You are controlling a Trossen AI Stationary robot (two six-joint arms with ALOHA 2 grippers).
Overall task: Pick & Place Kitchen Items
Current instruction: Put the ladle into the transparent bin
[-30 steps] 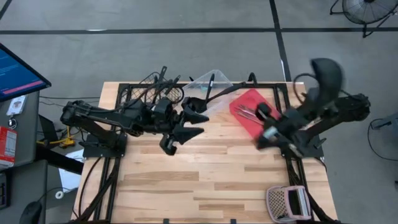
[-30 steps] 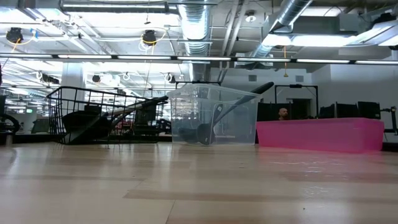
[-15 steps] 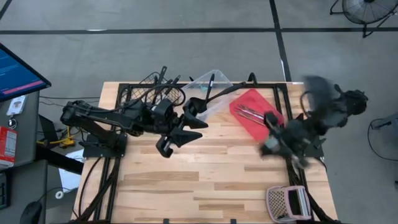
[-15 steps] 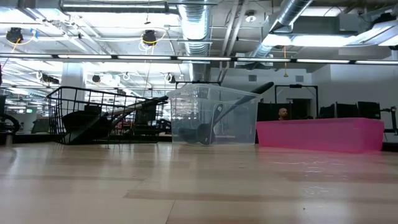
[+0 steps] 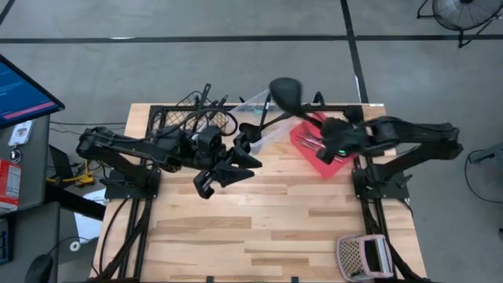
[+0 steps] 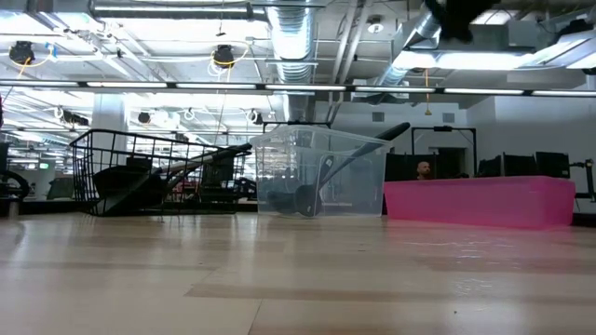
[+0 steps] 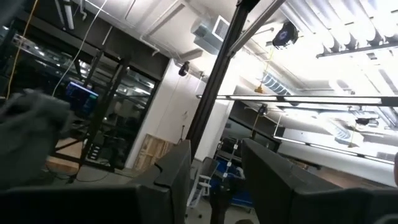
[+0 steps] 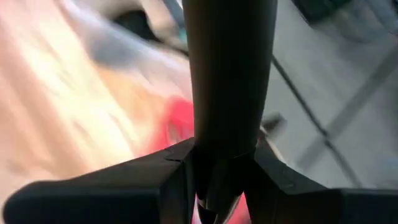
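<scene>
My right gripper (image 5: 330,141) is above the red tray (image 5: 339,161), shut on a black long-handled utensil whose round head (image 5: 285,92) reaches over the clear tub (image 5: 253,104). The handle fills the right wrist view (image 8: 229,74). My left gripper (image 5: 223,173) hovers open and empty over the table's middle left, its fingers (image 7: 171,180) apart. Thin silver pieces (image 5: 309,142) lie in the red tray. Black utensils stand in the tub (image 6: 317,191) and lie in the black wire basket (image 6: 140,181). My right gripper pinches the black utensil's handle (image 8: 225,163) between its two fingers, near the handle's free end. The handle runs straight out along the fingers, toward the table's far left. The utensil is lifted clear, its head (image 5: 285,92) above the clear tub.
The black wire basket (image 5: 189,118), the clear tub and the red tray stand in a row along the far edge. A pinkish-white perforated boxy item (image 5: 361,256) sits at the near right corner. Bare wood lies between them (image 5: 275,220).
My right gripper has swung from the table's right edge toward the far left and now stands over the red tray. The black utensil it holds has turned, and its head has moved from the far right to above the clear tub. My left gripper has shifted slightly toward the near left.
</scene>
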